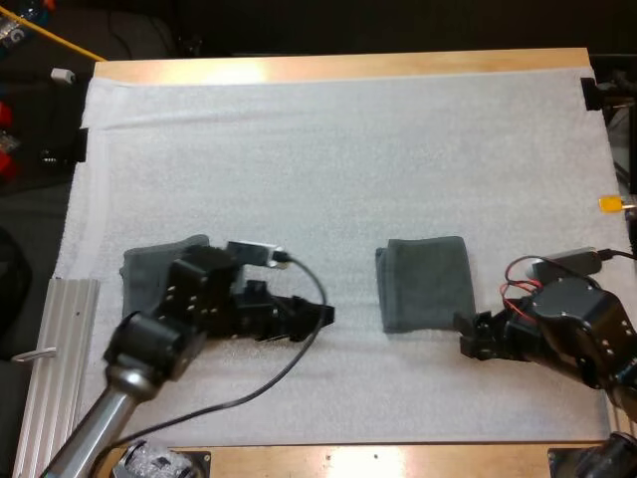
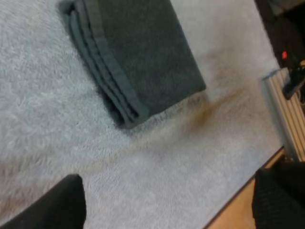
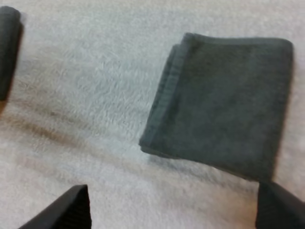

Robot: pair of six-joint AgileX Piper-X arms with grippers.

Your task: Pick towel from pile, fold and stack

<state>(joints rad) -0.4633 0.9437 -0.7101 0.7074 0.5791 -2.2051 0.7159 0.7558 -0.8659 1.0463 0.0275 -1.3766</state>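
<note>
— Fingers [image 2: 52, 210]?
— Both pairs spread, holding nothing.
— Room?
— White mat [image 1: 328, 149] lies open on the far side. Folded towel [image 1: 426, 284] mid-mat, edges free, right gripper [image 1: 470, 337] at its near corner. Second towel [image 1: 149, 271] partly under the left arm; left gripper [image 1: 323, 314] between the towels.

The left towel [image 1: 142, 269] lies mostly hidden under my left arm [image 1: 189, 304]
</note>
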